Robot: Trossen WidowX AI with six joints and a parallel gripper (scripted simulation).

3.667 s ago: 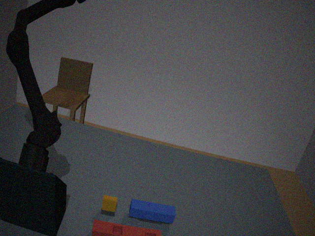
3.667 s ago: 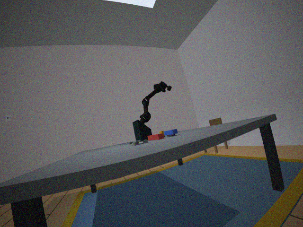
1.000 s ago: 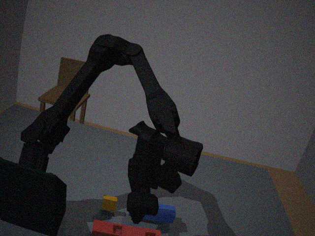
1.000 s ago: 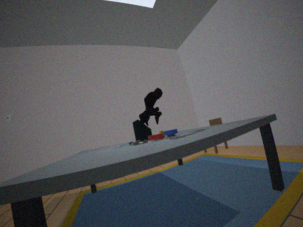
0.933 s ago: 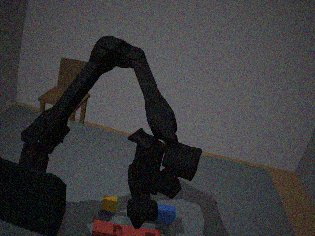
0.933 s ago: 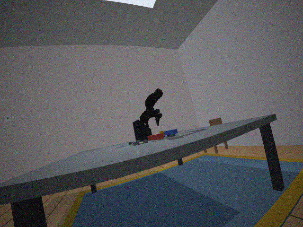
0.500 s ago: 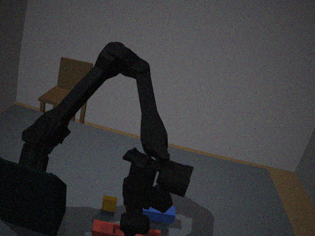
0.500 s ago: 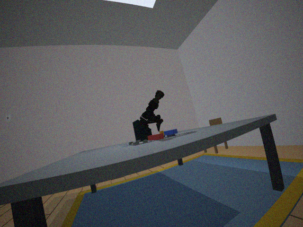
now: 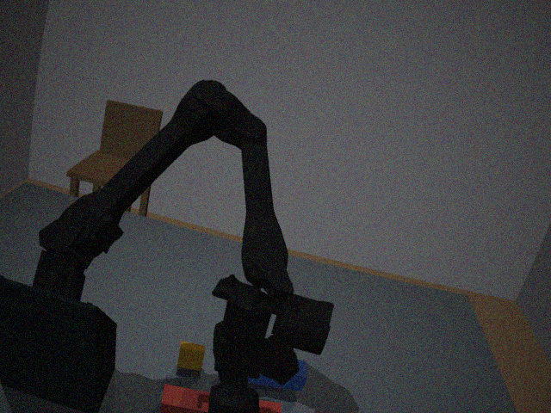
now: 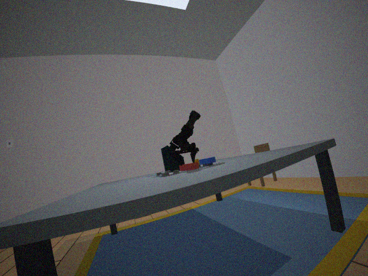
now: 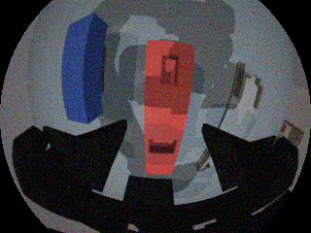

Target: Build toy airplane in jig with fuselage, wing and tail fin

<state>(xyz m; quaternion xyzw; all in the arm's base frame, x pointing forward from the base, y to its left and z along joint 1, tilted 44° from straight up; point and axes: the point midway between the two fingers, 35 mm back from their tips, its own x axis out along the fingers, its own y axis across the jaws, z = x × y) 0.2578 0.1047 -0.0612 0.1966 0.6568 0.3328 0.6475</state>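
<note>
The red fuselage (image 9: 184,397) (image 10: 188,167) (image 11: 165,116) lies with its two dark sockets facing up, beside the pale grey cradle (image 10: 166,173) (image 11: 250,92). The blue wing (image 9: 299,378) (image 10: 207,161) (image 11: 78,73) lies to the left of the fuselage in the wrist view. The yellow tail fin (image 9: 191,355) (image 10: 196,161) stands near the arm's base side and does not show in the wrist view. My gripper (image 9: 233,397) (image 10: 194,161) (image 11: 166,125) is open and empty, pointing down low over the fuselage, with a finger on each side of it in the wrist view. The fingertips' exact height is unclear.
The dark arm base (image 9: 58,351) (image 10: 172,160) stands near the parts on the table (image 10: 118,190). The arm's shadow falls across the parts. A wooden chair (image 9: 128,128) (image 10: 261,148) stands on the floor beyond the table.
</note>
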